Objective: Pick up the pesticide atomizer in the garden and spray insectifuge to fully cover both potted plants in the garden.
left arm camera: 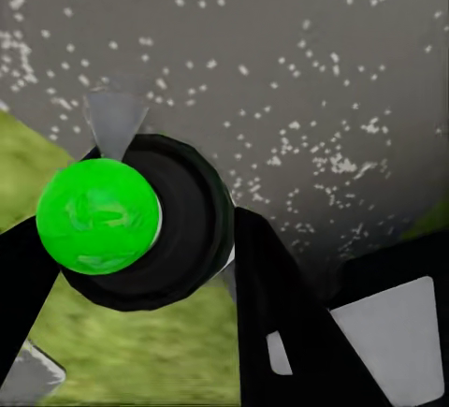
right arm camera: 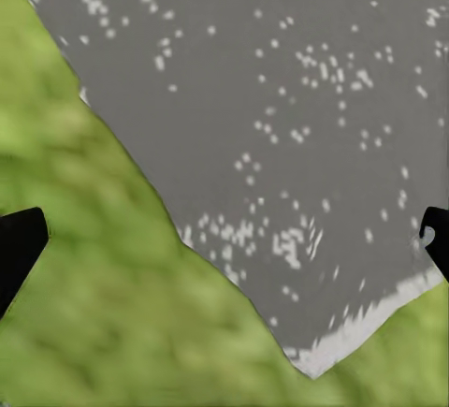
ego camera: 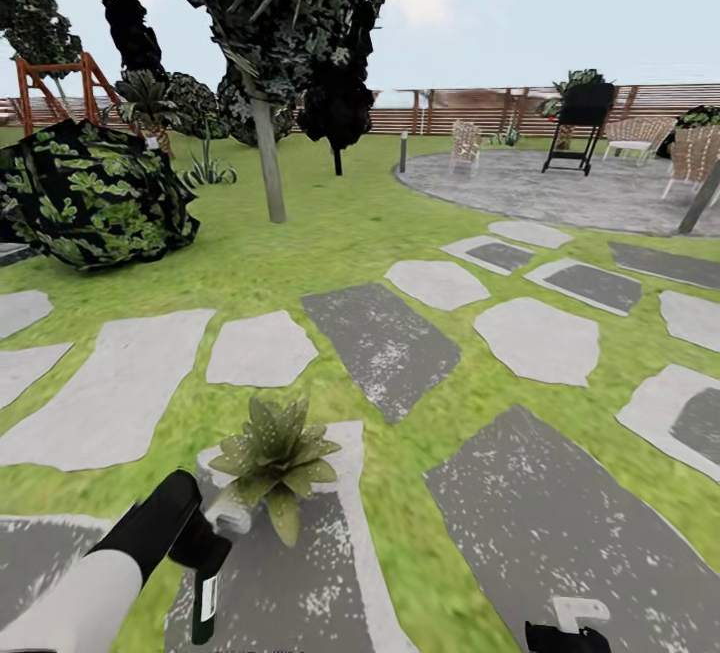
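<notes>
The atomizer (ego camera: 207, 588) is gripped by the left pincer (ego camera: 200, 543) just beside a plant (ego camera: 275, 458); the right pincer (right arm camera: 224, 239) is spread wide.

Potted plant (ego camera: 272, 458): pot hidden beneath its leaves. Pesticide atomizer (ego camera: 207, 593): upper part covered by the left tool (ego camera: 200, 545). Right tool (ego camera: 567, 633): cut off by the head view's lower edge.

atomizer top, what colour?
Bright green top on the dark atomizer held in the left gripper; clearest in the left wrist view.
</notes>
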Available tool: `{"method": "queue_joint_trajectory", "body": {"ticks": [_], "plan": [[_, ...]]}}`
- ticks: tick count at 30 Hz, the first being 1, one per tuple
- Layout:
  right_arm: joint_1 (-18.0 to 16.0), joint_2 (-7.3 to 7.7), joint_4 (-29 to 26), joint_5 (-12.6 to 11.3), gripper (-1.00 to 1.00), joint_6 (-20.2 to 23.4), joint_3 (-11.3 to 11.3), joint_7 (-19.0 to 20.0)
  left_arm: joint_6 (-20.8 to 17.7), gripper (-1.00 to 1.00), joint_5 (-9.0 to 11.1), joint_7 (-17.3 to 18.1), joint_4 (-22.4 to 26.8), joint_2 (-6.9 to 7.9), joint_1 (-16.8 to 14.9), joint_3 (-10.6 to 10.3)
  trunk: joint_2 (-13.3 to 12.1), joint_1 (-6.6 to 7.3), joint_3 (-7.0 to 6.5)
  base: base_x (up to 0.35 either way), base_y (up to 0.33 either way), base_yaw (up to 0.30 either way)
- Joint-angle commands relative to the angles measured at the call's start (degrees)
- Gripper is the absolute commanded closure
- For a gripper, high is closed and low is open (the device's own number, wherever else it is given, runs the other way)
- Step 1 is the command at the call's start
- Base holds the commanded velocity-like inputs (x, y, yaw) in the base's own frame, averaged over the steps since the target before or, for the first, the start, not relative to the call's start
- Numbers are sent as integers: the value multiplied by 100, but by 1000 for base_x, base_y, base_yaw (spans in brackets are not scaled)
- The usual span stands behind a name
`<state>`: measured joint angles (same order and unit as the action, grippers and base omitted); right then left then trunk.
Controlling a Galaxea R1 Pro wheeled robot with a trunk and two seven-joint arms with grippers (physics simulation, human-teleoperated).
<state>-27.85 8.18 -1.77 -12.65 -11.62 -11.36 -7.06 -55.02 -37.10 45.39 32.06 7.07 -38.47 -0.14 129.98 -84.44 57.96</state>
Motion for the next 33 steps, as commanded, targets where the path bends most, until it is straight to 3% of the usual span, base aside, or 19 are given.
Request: {"method": "queue_joint_trajectory", "body": {"ticks": [1,9,13,21,33], "plan": [[-2,0,1,-54,-100,-16,-50,-12,-17,100,-32,-9,13,-8,53,9,2,1,5,3,-1,246],[-1,-1,1,-54,-100,-17,-50,-9,-3,100,13,-68,87,-46,113,24,2,1,5,-10,-9,238],[-2,-1,1,-54,-100,-16,-50,-6,-8,100,2,-74,96,-181,113,23,2,1,5,-216,-163,24],[-3,-1,1,-54,-100,-17,-50,-6,-8,100,1,-74,98,-223,113,40,2,1,5,-111,-271,24],[-1,-1,1,-54,-100,-23,-50,-6,-8,100,1,-74,107,-224,116,41,2,1,5,91,-288,256]]}}
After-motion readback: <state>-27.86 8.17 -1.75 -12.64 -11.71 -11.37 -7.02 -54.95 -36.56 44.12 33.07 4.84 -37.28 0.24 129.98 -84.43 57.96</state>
